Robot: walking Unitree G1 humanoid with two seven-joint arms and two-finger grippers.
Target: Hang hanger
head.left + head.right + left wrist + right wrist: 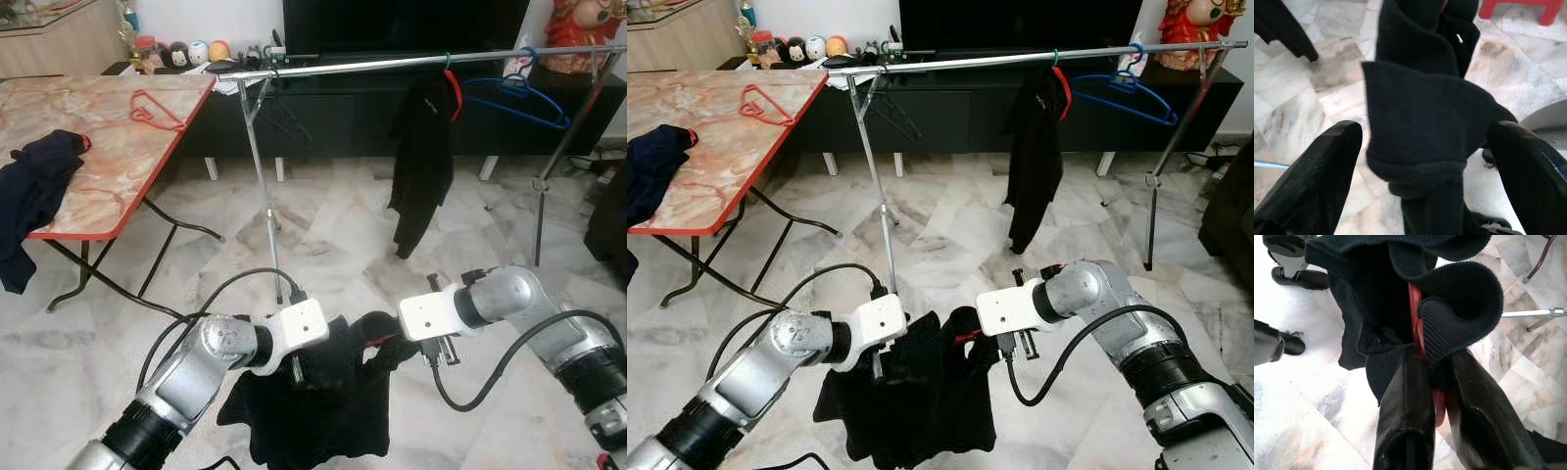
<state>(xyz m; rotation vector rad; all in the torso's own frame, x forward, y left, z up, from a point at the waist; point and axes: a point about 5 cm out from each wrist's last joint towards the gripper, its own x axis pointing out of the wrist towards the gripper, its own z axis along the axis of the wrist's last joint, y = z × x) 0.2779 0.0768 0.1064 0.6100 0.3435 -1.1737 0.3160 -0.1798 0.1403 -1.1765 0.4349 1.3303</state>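
Grippers meet low over the marble floor (323,211): right gripper (1436,396) pinches the red hanger (1415,313) inside a black garment (323,401); left gripper (1420,161), fingers spread, straddles the cloth. Rail (411,62) at twelve o'clock.

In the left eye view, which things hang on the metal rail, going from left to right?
Dark empty hanger → black garment on a red hanger → blue hanger. All hang on the metal rail.
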